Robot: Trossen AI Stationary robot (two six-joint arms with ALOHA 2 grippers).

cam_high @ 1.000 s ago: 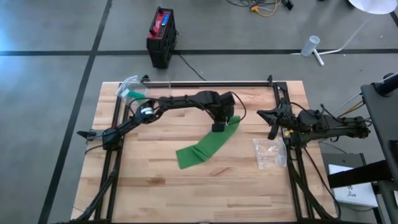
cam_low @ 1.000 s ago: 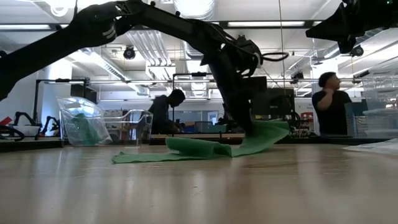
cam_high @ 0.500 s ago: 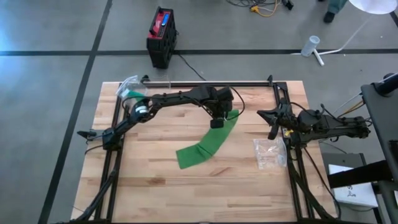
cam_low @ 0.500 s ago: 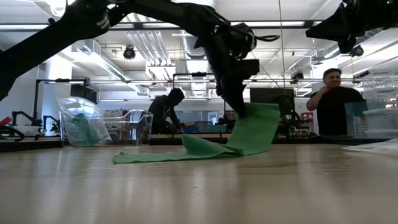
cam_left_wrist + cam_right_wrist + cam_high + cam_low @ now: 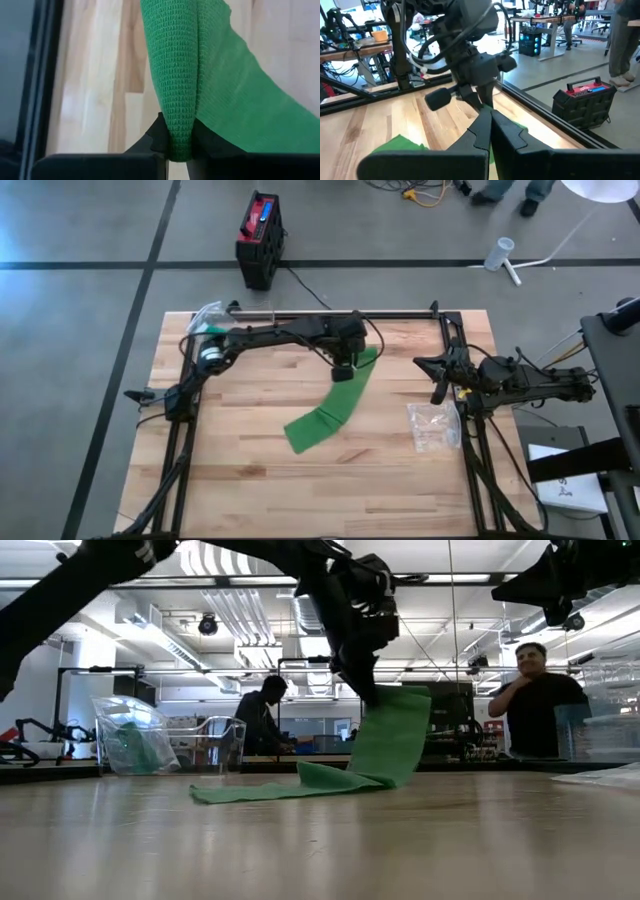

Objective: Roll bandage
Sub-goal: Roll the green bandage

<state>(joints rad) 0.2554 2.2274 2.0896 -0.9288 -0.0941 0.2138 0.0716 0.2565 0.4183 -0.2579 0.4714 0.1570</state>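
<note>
The left gripper (image 5: pixel 343 370) has its fingers pinched tight on one end of the green bandage (image 5: pixel 330 411), and that end hangs in the air over the far middle of the table (image 5: pixel 260 480) — the rest slopes down and trails flat on the wood toward the near side. From the left wrist view the cloth is folded into a narrow ridge right where the fingers bite it, so the hold looks small. My worry is that the pinch slips: a tug sideways or a quick lift could pull the fold out and drop the whole strip. The other risk is that the tail drags and twists on the boards, so any roll would start crooked or bunched.

The right gripper (image 5: pixel 437 379) waits by the table's right edge, fingers closed on nothing — it is well apart from the cloth.

Counting: one bandage strip out on the table, two arms, one clear plastic bag (image 5: pixel 433 426) lying near the right arm, and one more clear bag (image 5: pixel 211 320) with something green inside at the far left corner. Two people (image 5: pixel 543 700) show in the room beyond.
</note>
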